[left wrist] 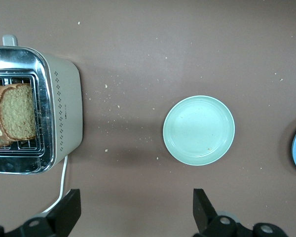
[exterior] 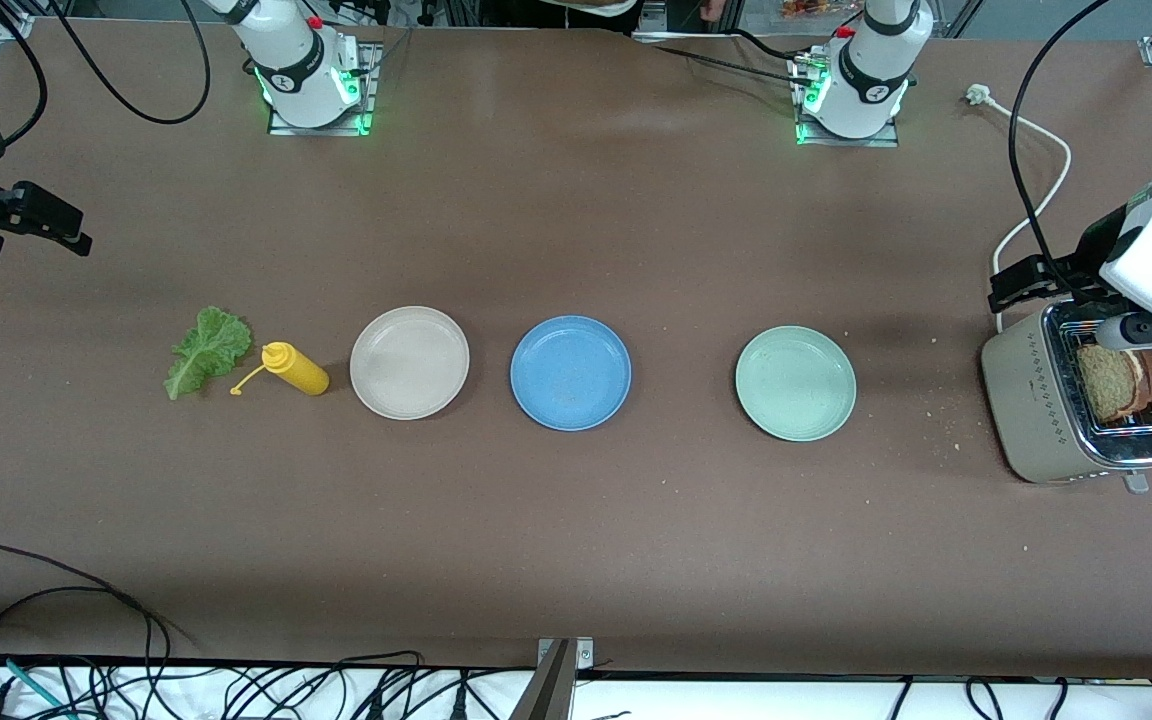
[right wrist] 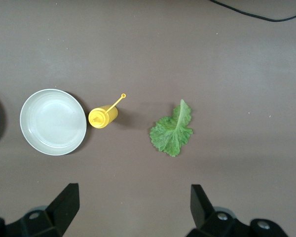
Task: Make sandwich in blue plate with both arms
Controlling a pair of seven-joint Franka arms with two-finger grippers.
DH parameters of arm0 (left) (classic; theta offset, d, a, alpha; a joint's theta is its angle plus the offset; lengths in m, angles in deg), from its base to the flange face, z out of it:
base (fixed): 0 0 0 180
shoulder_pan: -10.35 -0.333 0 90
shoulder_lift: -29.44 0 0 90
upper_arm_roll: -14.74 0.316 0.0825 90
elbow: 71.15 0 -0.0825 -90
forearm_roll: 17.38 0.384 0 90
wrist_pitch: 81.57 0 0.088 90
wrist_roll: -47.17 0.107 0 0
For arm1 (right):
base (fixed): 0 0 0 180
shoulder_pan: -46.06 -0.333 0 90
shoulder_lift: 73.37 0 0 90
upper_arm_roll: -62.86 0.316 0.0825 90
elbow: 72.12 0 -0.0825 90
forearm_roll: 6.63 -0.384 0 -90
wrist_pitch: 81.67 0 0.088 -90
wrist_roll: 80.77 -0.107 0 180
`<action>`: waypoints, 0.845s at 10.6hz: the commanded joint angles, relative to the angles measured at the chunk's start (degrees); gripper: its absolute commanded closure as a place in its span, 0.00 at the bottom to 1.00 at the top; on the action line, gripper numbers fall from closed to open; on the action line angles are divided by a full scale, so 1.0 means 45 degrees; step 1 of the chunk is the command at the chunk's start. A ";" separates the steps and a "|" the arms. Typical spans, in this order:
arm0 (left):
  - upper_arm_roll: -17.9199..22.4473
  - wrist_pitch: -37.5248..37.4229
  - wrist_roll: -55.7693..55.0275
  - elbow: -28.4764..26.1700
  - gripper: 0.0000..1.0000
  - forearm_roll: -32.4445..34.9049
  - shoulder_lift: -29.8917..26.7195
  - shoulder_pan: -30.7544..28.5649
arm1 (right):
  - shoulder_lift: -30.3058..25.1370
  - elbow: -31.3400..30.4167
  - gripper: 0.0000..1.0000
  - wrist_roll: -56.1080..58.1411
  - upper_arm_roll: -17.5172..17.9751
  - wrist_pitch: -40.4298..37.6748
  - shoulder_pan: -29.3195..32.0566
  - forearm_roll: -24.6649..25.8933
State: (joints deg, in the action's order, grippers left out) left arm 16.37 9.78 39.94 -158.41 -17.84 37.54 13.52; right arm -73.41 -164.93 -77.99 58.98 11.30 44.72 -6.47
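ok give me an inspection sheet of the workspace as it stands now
surface: brown table, crumbs near the toaster
job's things: blue plate bare, mid-row; two toast slices in the toaster at the left arm's end; lettuce leaf flat at the right arm's end
clutter: beige plate, mint-green plate, yellow squeeze bottle beside the lettuce
grippers: left claw open, over the table beside the toaster; right claw open, over the table near the lettuce; both empty
cables: white toaster cord; black cables along the edge nearest the front camera
surroundings: two more white robot arms at the table's far edge
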 commanded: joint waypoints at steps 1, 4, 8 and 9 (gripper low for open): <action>0.0243 0.0050 0.0396 -0.0180 0.00 -0.0249 -0.0218 0.0097 | -0.0129 0.0137 0.00 -0.0070 0.0081 -0.0248 0.0024 -0.0230; 0.0458 0.0030 0.0434 -0.0218 0.00 -0.0249 -0.0198 0.0077 | -0.0110 0.0137 0.00 -0.0090 0.0063 -0.0229 0.0024 -0.0230; 0.0459 -0.0029 0.0434 -0.0277 0.00 -0.0268 -0.0159 0.0175 | -0.0070 0.0137 0.00 -0.0070 0.0063 -0.0151 0.0024 -0.0191; 0.0420 -0.0029 0.0415 -0.0238 0.00 -0.0268 -0.0043 0.0117 | -0.0070 0.0137 0.00 -0.0051 0.0082 -0.0131 0.0024 -0.0191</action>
State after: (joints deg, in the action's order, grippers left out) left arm 17.82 9.66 40.53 -158.61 -17.90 37.56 13.72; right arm -73.41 -164.93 -77.99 59.11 11.30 44.71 -6.48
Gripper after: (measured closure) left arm 0.000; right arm 0.000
